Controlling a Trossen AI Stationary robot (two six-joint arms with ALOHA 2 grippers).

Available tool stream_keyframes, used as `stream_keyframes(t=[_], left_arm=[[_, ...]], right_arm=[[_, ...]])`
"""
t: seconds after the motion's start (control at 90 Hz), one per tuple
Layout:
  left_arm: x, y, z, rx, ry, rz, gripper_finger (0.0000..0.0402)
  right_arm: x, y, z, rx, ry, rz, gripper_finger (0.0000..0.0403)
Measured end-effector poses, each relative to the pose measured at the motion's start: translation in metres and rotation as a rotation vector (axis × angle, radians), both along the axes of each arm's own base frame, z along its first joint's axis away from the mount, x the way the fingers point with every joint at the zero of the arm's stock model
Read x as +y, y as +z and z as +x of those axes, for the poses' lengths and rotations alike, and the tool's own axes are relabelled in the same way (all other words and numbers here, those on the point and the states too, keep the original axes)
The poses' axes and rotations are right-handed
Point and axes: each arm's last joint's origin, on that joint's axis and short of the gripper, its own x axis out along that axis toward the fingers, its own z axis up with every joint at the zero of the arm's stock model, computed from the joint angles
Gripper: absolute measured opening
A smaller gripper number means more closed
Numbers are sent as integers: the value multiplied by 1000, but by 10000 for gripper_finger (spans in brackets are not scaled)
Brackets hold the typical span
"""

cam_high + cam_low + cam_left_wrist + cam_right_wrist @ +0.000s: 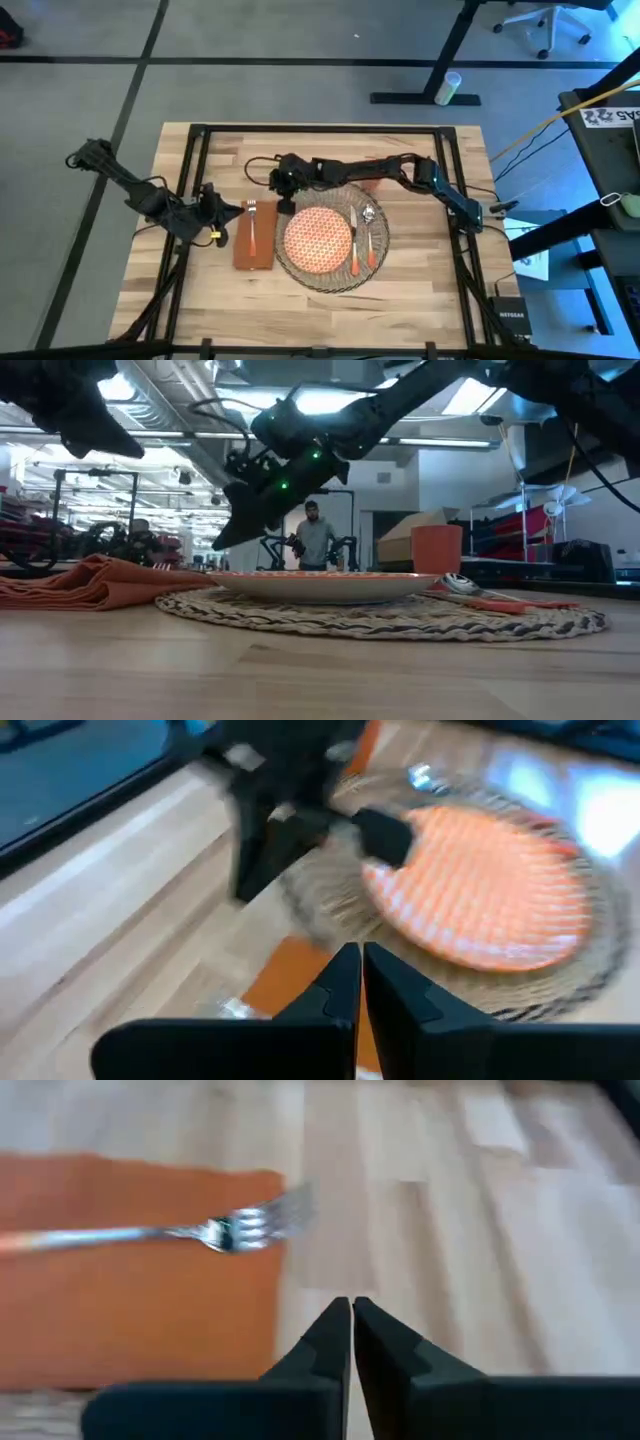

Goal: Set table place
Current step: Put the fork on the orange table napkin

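Place setting sits mid-table (420, 300): round woven placemat (300, 277) with orange patterned plate (318, 240) on it. Knife (353, 243) and spoon (369, 235) lie on the mat just right of the plate. Rust napkin (253, 238) lies flat just left of the mat, fork (252, 225) on top, tines pointing toward the far edge. Orange cup (436, 549) stands beyond the mat, behind the right arm; hardly visible from above.

Right gripper (285, 207) reaches across from the right side and hovers above the mat's far-left edge, near the fork tines. Its fingers (325, 1342) are pressed together, nothing held. Left gripper (222, 212) hovers well above the table, by the napkin's left edge, fingers (340, 985) also pressed together, empty.

Setting looks nearly complete. Risks:
- right gripper hangs low; any drop or sideways sweep could clip the plate rim or drag the mat;
- right arm spans the cup area, so a careless pull-back may knock the cup over;
- left gripper hovers near the napkin; a low sweep would skew it and slide the fork off.
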Motion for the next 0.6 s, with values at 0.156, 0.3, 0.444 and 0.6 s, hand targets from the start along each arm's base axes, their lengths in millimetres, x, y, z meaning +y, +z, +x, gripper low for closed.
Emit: stream_keyframes(t=[0.156, 0.3, 0.444, 0.6], left_arm=[[12, -9, -5, 103, 97, -52, 0], [20, -10, -3, 155, 124, -84, 0], [29, -12, 0, 207, 137, -111, 0], [35, -11, 7, 197, 119, -169, 0]], right_arm=[[2, 29, -9, 20, 22, -109, 0], [4, 49, -24, 112, 59, -176, 0], [18, 65, -40, 216, 132, -185, 0], [47, 60, -50, 350, 263, -166, 0]])
